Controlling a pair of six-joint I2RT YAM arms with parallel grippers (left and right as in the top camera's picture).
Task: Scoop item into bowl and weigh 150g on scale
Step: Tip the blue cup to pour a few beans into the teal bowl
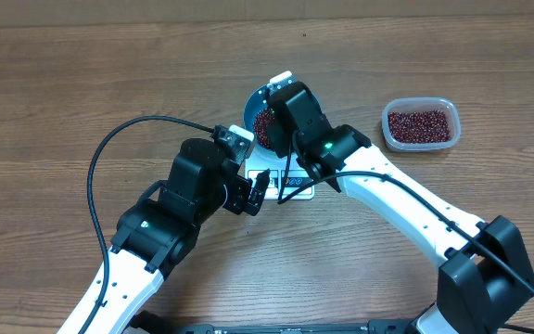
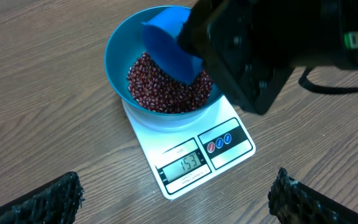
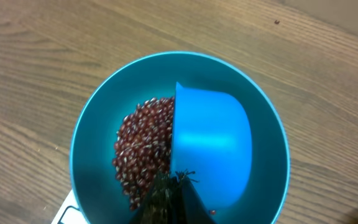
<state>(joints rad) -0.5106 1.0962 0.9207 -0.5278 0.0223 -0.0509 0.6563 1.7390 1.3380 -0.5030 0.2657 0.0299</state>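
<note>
- The bowl (image 2: 118, 53) sits on the scale (image 2: 146, 132), covering the far part of its top. The button edge sticks out toward the left arm.
- Beans (image 2: 166, 87) lie in a loose heap in the bowl's bottom, with the blue walls bare above them.
- The display (image 2: 182, 165) reads 153, and three round buttons sit beside it.
- The right gripper (image 3: 169, 198) is clenched on the scoop (image 3: 210, 146) and holds it inside the bowl, above the beans. How the fingers meet the handle is hidden.
- The scoop is tilted, its smooth outer side facing the right wrist camera. It covers about half the bowl's floor there, with the beans showing to one side of it.
- The left gripper (image 2: 169, 204) is released, its fingers (image 2: 48, 202) spread wide and holding nothing. It hovers just beside the scale's display edge, apart from the bowl.
- In the overhead view the two arms meet over the scale, the right one hiding most of the bowl.
- A tub (image 1: 389, 133) of more beans stands on the table (image 1: 63, 83), well apart from the scale on the right arm's side.
- One stray dark speck lies on the table beyond the bowl; what it is cannot be told.
</note>
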